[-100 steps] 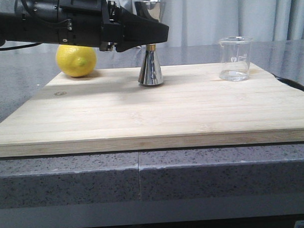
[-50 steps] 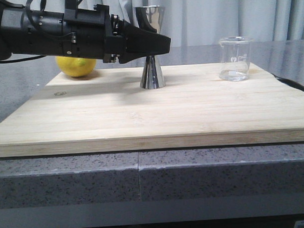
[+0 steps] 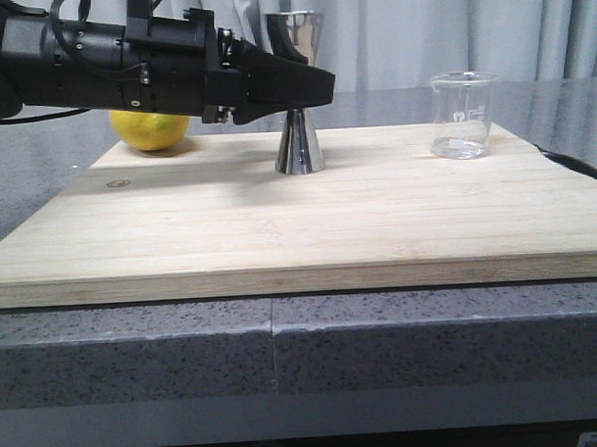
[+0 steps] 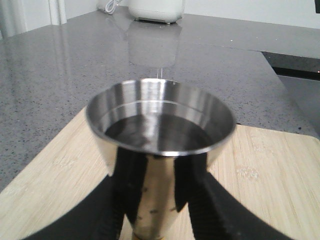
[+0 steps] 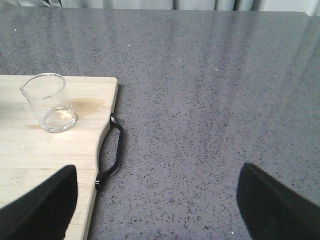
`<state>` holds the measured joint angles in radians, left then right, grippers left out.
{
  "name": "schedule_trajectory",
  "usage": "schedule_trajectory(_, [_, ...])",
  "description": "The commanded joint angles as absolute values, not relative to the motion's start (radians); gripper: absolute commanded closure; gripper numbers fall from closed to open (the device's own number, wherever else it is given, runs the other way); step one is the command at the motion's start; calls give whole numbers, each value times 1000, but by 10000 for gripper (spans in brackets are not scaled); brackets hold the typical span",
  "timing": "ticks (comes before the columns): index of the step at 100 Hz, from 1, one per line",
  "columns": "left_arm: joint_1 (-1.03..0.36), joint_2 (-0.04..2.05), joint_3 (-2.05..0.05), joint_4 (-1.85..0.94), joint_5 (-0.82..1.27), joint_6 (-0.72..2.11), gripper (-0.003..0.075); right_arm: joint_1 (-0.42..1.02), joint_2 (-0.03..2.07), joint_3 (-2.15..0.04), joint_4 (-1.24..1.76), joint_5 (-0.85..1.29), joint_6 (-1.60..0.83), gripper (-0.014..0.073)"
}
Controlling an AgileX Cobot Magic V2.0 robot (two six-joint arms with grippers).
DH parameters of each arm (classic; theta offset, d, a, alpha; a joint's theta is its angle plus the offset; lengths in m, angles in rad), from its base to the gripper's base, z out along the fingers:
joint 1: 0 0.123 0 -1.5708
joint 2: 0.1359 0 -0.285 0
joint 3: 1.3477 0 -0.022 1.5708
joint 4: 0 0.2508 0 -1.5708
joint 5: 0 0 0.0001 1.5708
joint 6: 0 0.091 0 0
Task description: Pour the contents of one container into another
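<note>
The steel hourglass jigger [image 3: 298, 135] stands upright on the bamboo board [image 3: 279, 224], toward its back middle. My left gripper [image 3: 318, 84] reaches in from the left at the jigger's waist and hides the gold band. In the left wrist view its black fingers [image 4: 120, 200] press both sides of the jigger [image 4: 160, 125] below the upper cup, so it is shut on it. The clear glass beaker [image 3: 463, 115] stands upright at the board's back right, apart from both grippers. My right gripper [image 5: 157, 210] is wide open over the counter, to the right of the beaker [image 5: 50, 102].
A yellow lemon [image 3: 150, 131] lies at the board's back left, behind my left arm. A black loop handle [image 5: 112, 150] sticks out of the board's right edge. Grey speckled counter surrounds the board. A white appliance [image 4: 150, 10] stands at the counter's far end.
A second ago the gold band showed below my left fingers; the gripper now covers the waist and the jigger has shifted slightly right. Nothing has moved in the last half second.
</note>
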<state>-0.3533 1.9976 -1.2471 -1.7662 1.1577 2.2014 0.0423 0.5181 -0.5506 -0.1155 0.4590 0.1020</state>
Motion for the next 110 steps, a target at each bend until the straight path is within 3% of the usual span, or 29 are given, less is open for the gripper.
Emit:
schedule_trajectory(1, [-358, 1947, -1274, -1851, 1246, 2196, 412, 42, 514, -577, -129, 394, 97, 7])
schedule_trajectory(16, [-358, 1947, -1274, -1851, 1242, 2196, 247, 42, 514, -577, -129, 394, 97, 7])
schedule_trajectory(23, [-358, 1947, -1274, -1842, 1231, 2196, 210, 42, 514, -577, -129, 394, 97, 7])
schedule_trajectory(52, [-358, 1888, -1274, -1704, 1095, 2132, 207, 42, 514, -577, -129, 392, 97, 7])
schedule_trajectory(72, [-358, 1768, -1274, -1472, 890, 1949, 207, 42, 514, -577, -129, 392, 97, 7])
schedule_trajectory(88, [-358, 1624, -1274, -1220, 822, 1709, 208, 42, 514, -577, -127, 409, 97, 7])
schedule_trajectory(110, [-358, 1355, -1274, -737, 803, 1141, 208, 42, 514, -577, -100, 469, 97, 7])
